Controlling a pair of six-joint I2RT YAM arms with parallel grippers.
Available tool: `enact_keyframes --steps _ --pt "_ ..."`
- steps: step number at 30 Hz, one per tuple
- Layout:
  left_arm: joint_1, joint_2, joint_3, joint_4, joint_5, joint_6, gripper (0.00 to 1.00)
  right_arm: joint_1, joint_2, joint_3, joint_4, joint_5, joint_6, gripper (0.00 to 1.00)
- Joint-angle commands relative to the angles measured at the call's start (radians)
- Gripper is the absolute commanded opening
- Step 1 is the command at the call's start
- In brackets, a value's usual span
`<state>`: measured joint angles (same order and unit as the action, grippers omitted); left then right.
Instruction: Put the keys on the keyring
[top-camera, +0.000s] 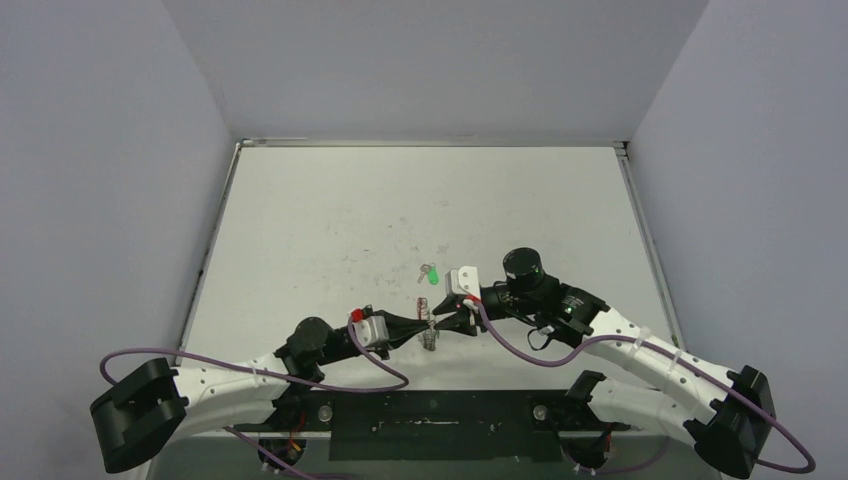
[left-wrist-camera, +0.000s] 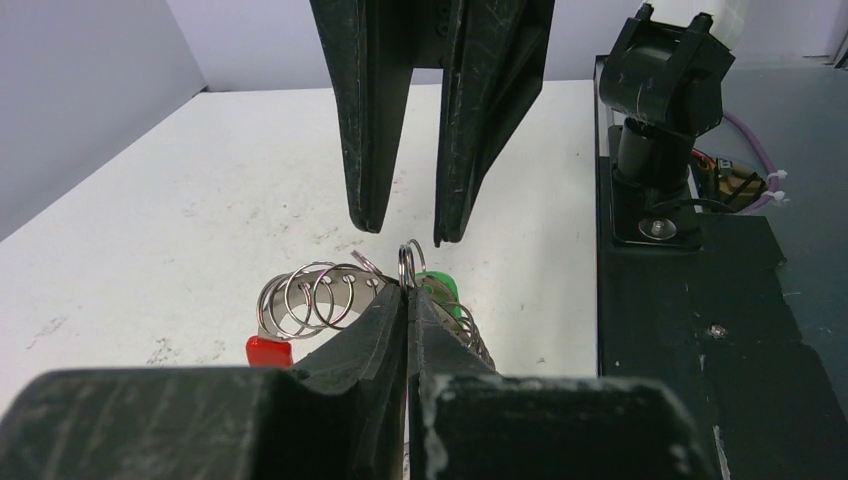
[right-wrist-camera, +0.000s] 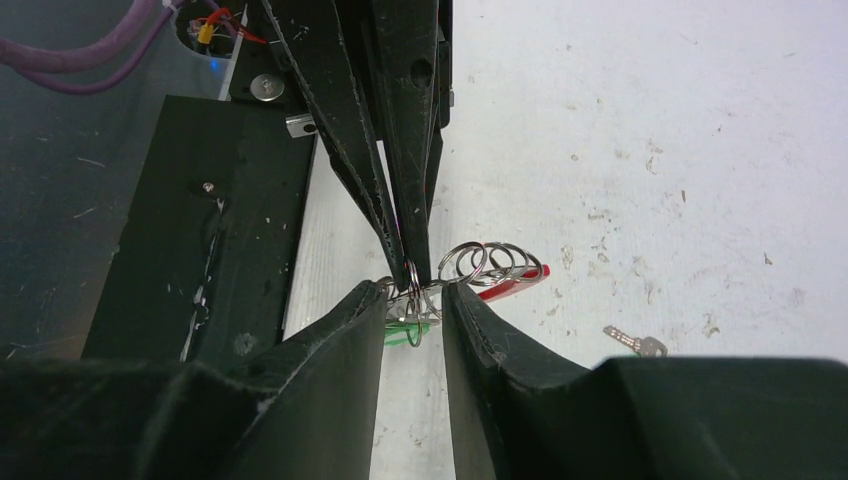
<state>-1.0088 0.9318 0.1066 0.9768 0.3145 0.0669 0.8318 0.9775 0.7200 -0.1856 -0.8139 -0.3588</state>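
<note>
Just off the white tabletop's (top-camera: 330, 220) near edge, the left gripper (left-wrist-camera: 408, 300) pinches the keyring (left-wrist-camera: 310, 298) shut, apparently steadying it. The right gripper (right-wrist-camera: 415, 300) straddles a ring of the keyring, jaws apart, probably for threading.

Bench (top-camera: 330, 200): white top, scuffed, speckled with dark marks.
Walls (top-camera: 100, 150): plain pale grey, on left, right and far sides.
Metal trim (top-camera: 430, 143): along far bench edge.

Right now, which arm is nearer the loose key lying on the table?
Right. The loose key lies close alongside the right gripper; the left gripper reaches in from the left, clamped on the keyring, farther from that key.
</note>
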Motion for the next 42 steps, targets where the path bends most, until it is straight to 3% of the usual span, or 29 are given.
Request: enact_keyframes --steps 1,6,16,26,29,32,42 --pt "-0.001 -0.022 0.001 0.083 0.011 -0.004 0.0 -0.002 0.018 -0.014 0.086 -0.042 -0.002 0.28" --pt "-0.001 -0.028 0.0 0.081 0.011 -0.005 0.0 -0.002 0.037 -0.02 0.091 -0.041 -0.003 0.27" --pt "-0.001 -0.033 -0.002 0.072 0.009 -0.008 0.0 -0.002 0.049 -0.016 0.086 -0.051 -0.001 0.0" --pt "-0.001 -0.044 -0.002 0.031 -0.019 -0.013 0.0 -0.002 0.041 0.031 -0.008 -0.019 -0.014 0.0" --pt "-0.001 -0.078 0.006 -0.048 -0.042 0.004 0.2 0.0 0.044 0.064 -0.073 0.018 -0.021 0.0" --pt "-0.001 -0.132 0.021 -0.161 -0.05 0.026 0.3 0.004 0.051 0.1 -0.163 0.057 -0.038 0.0" --pt "-0.002 -0.278 0.021 -0.334 -0.078 0.082 0.36 0.083 0.155 0.251 -0.385 0.247 -0.048 0.0"
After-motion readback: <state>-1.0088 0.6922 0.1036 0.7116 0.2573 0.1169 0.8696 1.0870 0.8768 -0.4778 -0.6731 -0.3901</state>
